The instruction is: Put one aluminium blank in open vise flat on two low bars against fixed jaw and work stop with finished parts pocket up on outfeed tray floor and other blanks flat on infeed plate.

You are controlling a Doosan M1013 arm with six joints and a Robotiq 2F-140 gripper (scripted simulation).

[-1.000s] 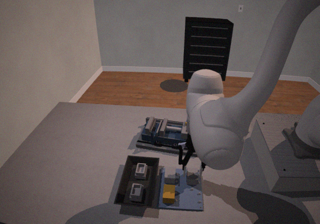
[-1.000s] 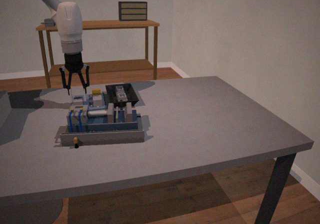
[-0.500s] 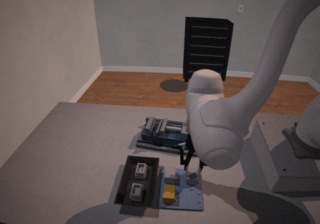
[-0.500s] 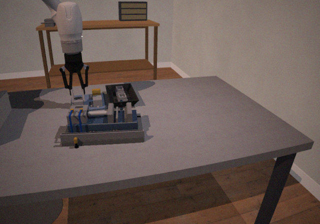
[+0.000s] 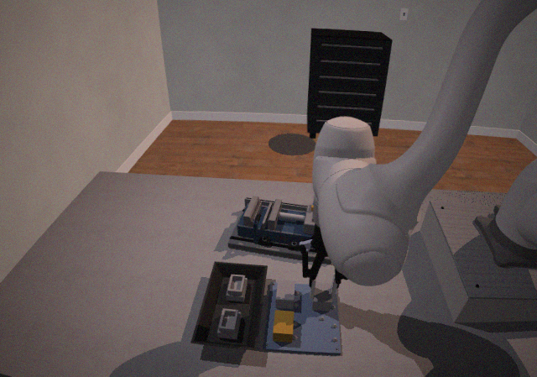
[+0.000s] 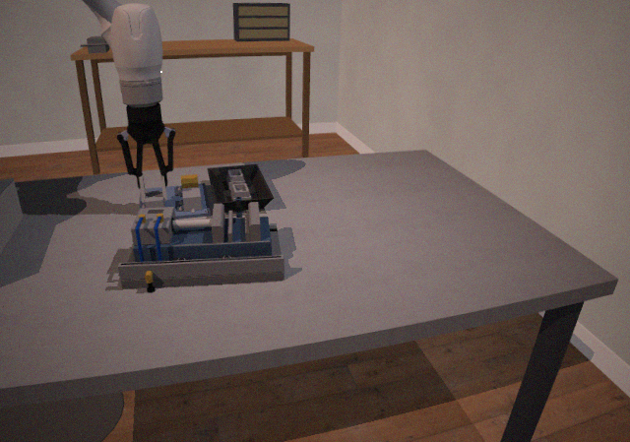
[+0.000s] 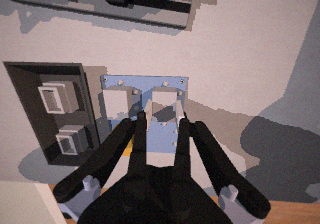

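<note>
On my feeds: black drawer cabinet [image 5: 346, 82] by pale grey-green wall [image 5: 238, 39], wooden bench [image 6: 203, 46] with slatted box [image 6: 262, 22] on top, wood-look floor [image 5: 216, 147] [image 6: 315, 402], kinda dim light.

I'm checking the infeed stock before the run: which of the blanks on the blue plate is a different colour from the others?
The yellow blank; the other two are grey.
</note>
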